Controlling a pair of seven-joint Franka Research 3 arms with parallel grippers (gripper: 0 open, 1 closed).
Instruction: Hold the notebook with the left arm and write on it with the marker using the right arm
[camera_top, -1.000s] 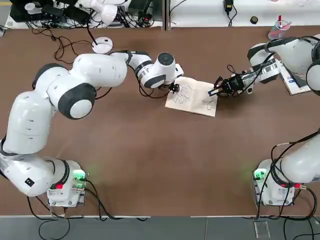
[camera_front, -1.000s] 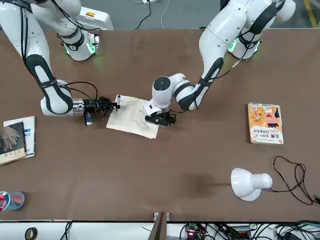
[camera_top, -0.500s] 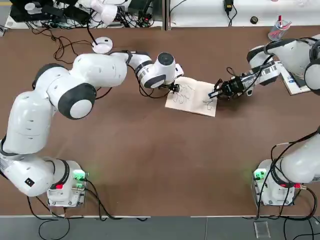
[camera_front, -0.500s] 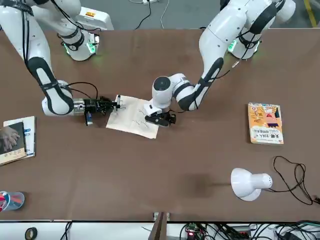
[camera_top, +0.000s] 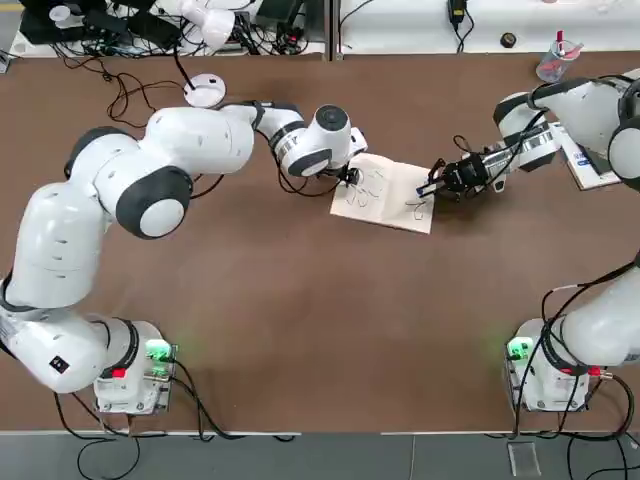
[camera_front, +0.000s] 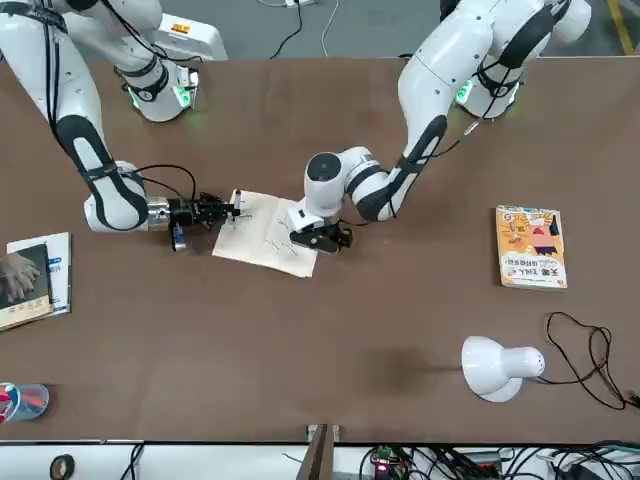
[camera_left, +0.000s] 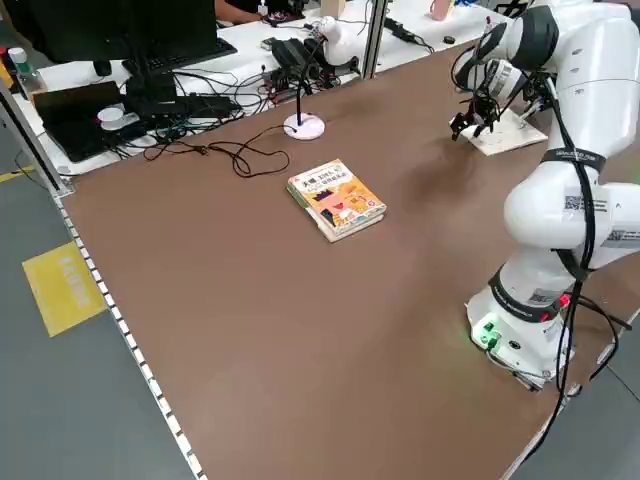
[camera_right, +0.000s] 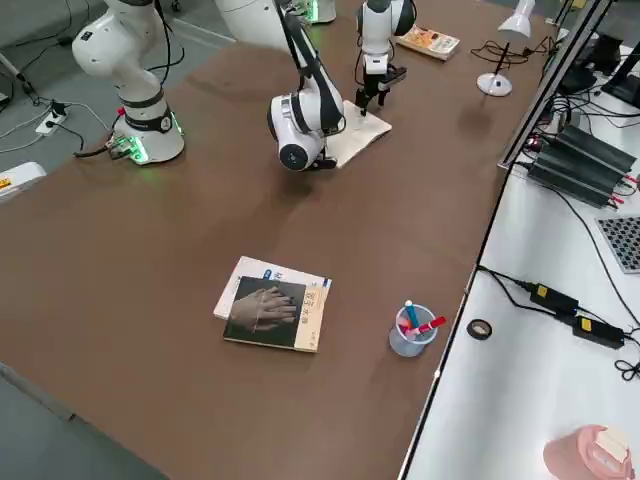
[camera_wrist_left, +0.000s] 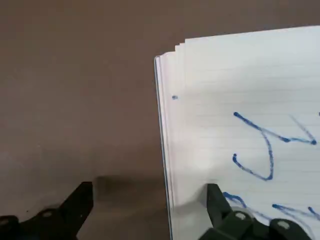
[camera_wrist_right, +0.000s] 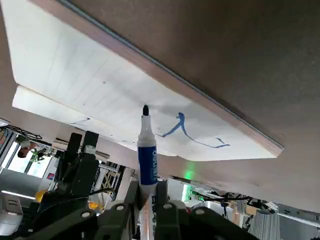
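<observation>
The notebook (camera_top: 385, 193) lies open on the brown table, its white page (camera_wrist_left: 250, 115) marked with blue scribbles. My left gripper (camera_top: 350, 178) stands open at the notebook's left corner. In the left wrist view one finger (camera_wrist_left: 222, 202) rests on the page and the other finger (camera_wrist_left: 75, 202) stands on bare table beside it. My right gripper (camera_top: 442, 183) is shut on the marker (camera_wrist_right: 146, 155) at the notebook's right edge. The marker's dark tip (camera_wrist_right: 145, 110) points at the page by a blue stroke. From the front, the marker (camera_front: 237, 207) stands at the notebook (camera_front: 265, 235).
An orange-yellow book (camera_front: 530, 247) and a white desk lamp (camera_front: 497, 368) with its cable sit on the robot's left side. A dark-covered book (camera_right: 275, 310) and a cup of pens (camera_right: 410, 330) lie at its far right. Cables (camera_top: 140, 95) trail at the far left.
The right arm's wrist has shifted slightly while the marker stays at the notebook's right edge. The left arm has not moved.
</observation>
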